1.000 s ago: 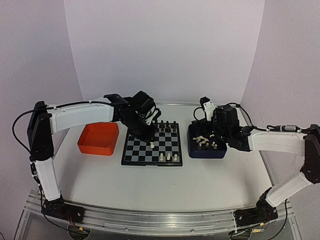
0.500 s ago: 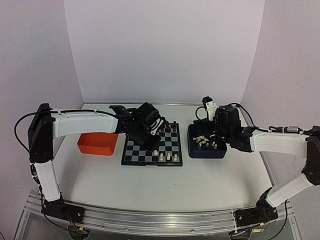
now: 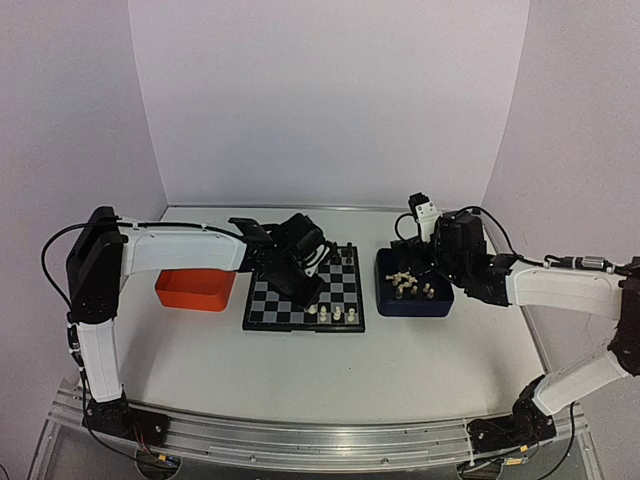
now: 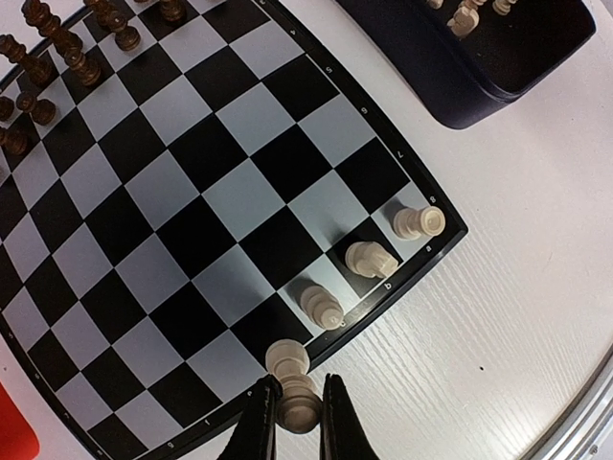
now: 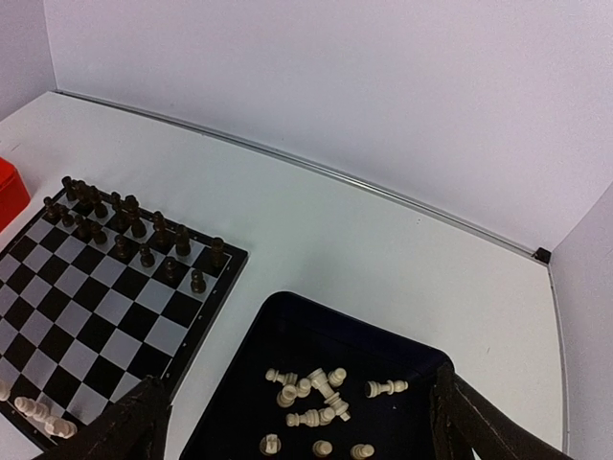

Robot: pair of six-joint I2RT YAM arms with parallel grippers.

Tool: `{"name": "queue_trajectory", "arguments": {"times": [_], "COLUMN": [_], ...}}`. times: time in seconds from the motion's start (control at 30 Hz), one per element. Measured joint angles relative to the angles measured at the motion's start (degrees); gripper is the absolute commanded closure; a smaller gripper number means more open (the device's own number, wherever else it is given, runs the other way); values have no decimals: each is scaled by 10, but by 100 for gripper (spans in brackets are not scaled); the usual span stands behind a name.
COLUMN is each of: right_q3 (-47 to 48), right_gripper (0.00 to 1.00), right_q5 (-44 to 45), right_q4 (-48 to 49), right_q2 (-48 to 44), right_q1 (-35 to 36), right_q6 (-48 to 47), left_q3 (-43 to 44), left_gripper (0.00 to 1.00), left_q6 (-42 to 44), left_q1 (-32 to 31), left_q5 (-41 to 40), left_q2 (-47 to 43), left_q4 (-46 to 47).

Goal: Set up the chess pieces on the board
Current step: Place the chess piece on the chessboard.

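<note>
The table (image 3: 300,380) carries the board (image 3: 268,305) at its centre, an orange tray (image 3: 195,290) at the board's 9 o'clock and a dark blue tray (image 3: 415,308) at its 3 o'clock. This puts one tray within reach of each arm. The black chessmen (image 5: 124,225) fill the two ranks along the board's 12 o'clock edge, so the 6 o'clock ranks are judged to be the destination for the cream side. Three placed cream chessmen (image 4: 372,259) stand on the 6 o'clock edge rank, running from the 5 o'clock corner toward 9 o'clock, one per square. The left pincer (image 4: 299,388) is narrow and closed on a cream chessman (image 4: 297,410), which is held upright directly over the next square in that row. This alignment indicates a set-down in progress. The base does not yet touch the square. The right pincer (image 5: 302,422) stands wide and holds nothing. It hangs above the dark blue tray, probably staged to pick from the loose cream chessmen (image 5: 316,393). Most of these lie tipped in a cluster, and a few stand at the tray's 6 o'clock side. Most of the cream set is not yet on the board.
</note>
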Motion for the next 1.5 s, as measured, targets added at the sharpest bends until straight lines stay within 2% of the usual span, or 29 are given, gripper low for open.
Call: {"name": "queue_trajectory", "arguments": {"times": [1.23, 1.5], "right_q3": [0, 0], "right_gripper": [10, 10], "right_q5": [13, 18], "right_q4": [-8, -8], "right_q2": [0, 0], "right_q1": [0, 0], "right_q6": [-24, -24], "left_q3": [0, 0], "left_gripper": [100, 93], "left_q6": [1, 1], "left_q1": [0, 0], "left_q5": [-16, -17], "left_q2": [44, 46], "left_q4": [14, 19]}}
